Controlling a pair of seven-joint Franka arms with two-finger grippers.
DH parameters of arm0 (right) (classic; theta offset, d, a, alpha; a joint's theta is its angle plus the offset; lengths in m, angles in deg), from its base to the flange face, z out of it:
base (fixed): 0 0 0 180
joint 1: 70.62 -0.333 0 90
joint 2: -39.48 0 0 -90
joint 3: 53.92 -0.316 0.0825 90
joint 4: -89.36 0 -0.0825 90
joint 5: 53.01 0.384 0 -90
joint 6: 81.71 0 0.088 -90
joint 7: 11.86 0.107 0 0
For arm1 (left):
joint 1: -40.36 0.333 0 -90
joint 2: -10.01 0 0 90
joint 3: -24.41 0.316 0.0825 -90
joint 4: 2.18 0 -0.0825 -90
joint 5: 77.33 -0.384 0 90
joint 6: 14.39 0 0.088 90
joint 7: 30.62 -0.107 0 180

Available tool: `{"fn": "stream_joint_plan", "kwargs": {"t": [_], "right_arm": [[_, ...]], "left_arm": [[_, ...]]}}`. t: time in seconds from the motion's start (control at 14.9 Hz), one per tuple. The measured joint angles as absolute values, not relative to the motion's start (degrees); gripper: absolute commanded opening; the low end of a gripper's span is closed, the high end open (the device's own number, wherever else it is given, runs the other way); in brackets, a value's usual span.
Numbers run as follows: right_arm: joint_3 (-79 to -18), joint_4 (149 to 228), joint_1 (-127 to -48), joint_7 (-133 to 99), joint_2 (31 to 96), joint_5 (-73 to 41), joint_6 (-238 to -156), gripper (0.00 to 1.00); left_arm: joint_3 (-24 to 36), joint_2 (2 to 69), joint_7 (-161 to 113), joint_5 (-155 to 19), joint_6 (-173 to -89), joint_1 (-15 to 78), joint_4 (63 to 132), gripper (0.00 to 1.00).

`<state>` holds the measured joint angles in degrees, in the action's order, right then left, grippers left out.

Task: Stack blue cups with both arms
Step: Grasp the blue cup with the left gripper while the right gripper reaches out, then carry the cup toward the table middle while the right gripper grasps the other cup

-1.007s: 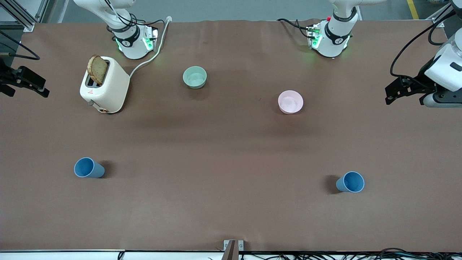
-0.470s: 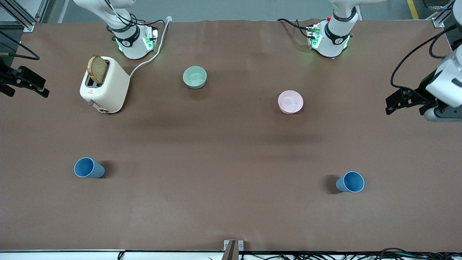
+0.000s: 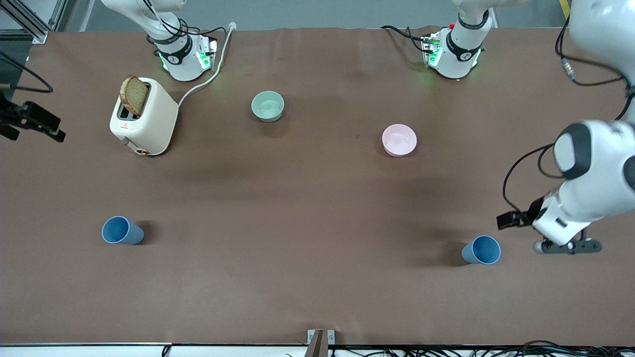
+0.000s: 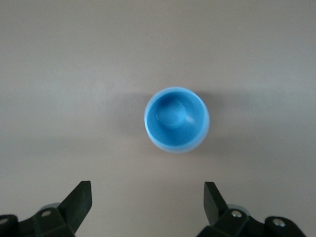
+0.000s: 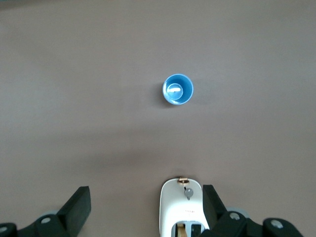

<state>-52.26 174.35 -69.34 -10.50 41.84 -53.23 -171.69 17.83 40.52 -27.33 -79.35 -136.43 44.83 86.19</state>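
Note:
Two blue cups stand upright with their mouths up. One cup [image 3: 122,231] is toward the right arm's end of the table, the other cup [image 3: 482,250] toward the left arm's end. My left gripper [image 3: 567,246] hangs over the table just beside the second cup, on its table-end side. In the left wrist view that cup [image 4: 177,120] lies ahead of the left gripper [image 4: 147,195], which is open and empty. My right gripper [image 5: 146,197] is open and empty, high above the toaster [image 5: 181,207], with the first cup [image 5: 177,89] farther on.
A cream toaster [image 3: 144,119] holding a slice of toast [image 3: 134,95] stands near the right arm's base. A pale green bowl [image 3: 268,105] and a pink bowl [image 3: 399,140] sit farther from the camera than the cups. The dark gripper of the right arm shows at the view's edge.
The left arm has swung from level with the pink bowl down to beside the cup at its end of the table. The right arm has barely moved. Both cups are still.

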Motion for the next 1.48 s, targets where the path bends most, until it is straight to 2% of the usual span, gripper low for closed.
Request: {"fn": "stream_joint_plan", "kwargs": {"t": [0.13,0.2,0.4,0.47,0.54,1.14,1.28,1.48], "right_arm": [[-52.04,175.28,-66.72,-13.94,44.43,-53.23,-175.03,1.0],[-51.95,175.55,-65.24,-16.14,45.97,-53.22,-176.83,1.0],[-51.77,175.81,-61.7,-19.98,51.09,-53.17,-181.57,1.0],[-51.78,175.86,-61.09,-20.81,52.76,-53.17,-183.09,1.0],[-51.77,175.88,-60.69,-21.61,54.36,-53.16,-184.72,1.0],[-51.81,176.03,-59.23,-23.27,66.43,-52.48,-192.51,0.98],[-52.01,176.07,-59.24,-24.06,69.22,-52.2,-195.12,0.97],[-52.23,176.06,-59.26,-25.28,73.14,-51.02,-199.23,0.93]], "left_arm": [[17.84,45.7,-27.44,-79.35,-142.93,45.61,86.1,0.97],[17.83,47.6,-27.44,-79.35,-144.99,45.61,85.94,0.89],[17.79,50.91,-27.44,-79.35,-148.01,45.41,85.3,0.29],[17.78,51.29,-27.44,-79.35,-148.13,45.36,85.17,0.13],[17.77,51.42,-27.44,-79.35,-148.13,45.32,85.11,0.01],[16.9,51.39,-25.73,-79.34,-148.14,43.96,84.31,0.0],[16.46,51.31,-19.29,-79.34,-148.14,40.71,83.92,0.0],[16.25,50.58,-2.41,-79.35,-148.13,29.9,83.27,0.0]]}}
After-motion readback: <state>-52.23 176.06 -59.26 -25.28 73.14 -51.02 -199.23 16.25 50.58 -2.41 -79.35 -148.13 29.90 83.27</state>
